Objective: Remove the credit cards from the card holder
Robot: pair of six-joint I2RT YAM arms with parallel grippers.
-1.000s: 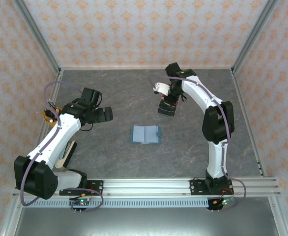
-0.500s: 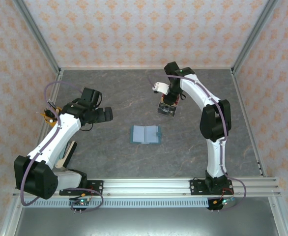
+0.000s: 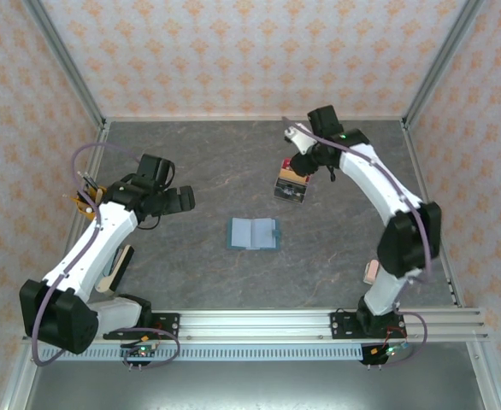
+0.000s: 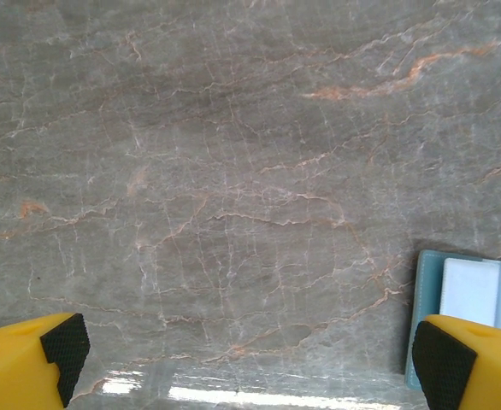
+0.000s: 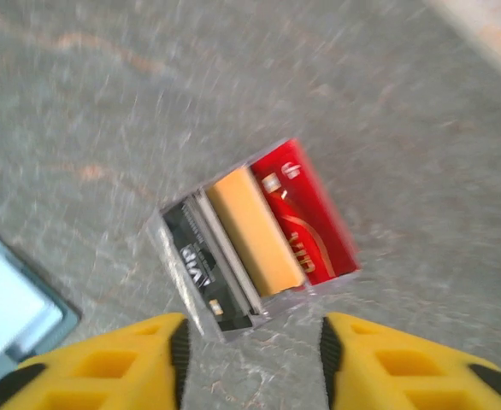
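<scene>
The teal card holder (image 3: pixel 254 232) lies open on the table's middle, its light-blue inner faces up; it also shows at the edges of both wrist views, as card holder (image 4: pixel 468 295) and card holder (image 5: pixel 11 312). Three credit cards lie side by side in a clear plastic box (image 3: pixel 291 190): a red card (image 5: pixel 306 218), a tan card (image 5: pixel 255 231) and a black card (image 5: pixel 199 265). My right gripper (image 5: pixel 252 354) hangs open just behind the box, holding nothing. Left of the holder, my left gripper (image 3: pixel 182 199) stands wide open over bare table, also seen as left gripper (image 4: pixel 250 354).
A small pink block (image 3: pixel 370 272) lies near the right arm's base. A tan flat object (image 3: pixel 116 266) rests beside the left arm. Metal frame posts and patterned walls close in the grey marbled table (image 3: pixel 191 154) on three sides.
The right gripper has opened and drawn back from the clear box toward the back right. The right arm's elbow swung right, uncovering the pink block. The left arm has just begun to move slightly.
</scene>
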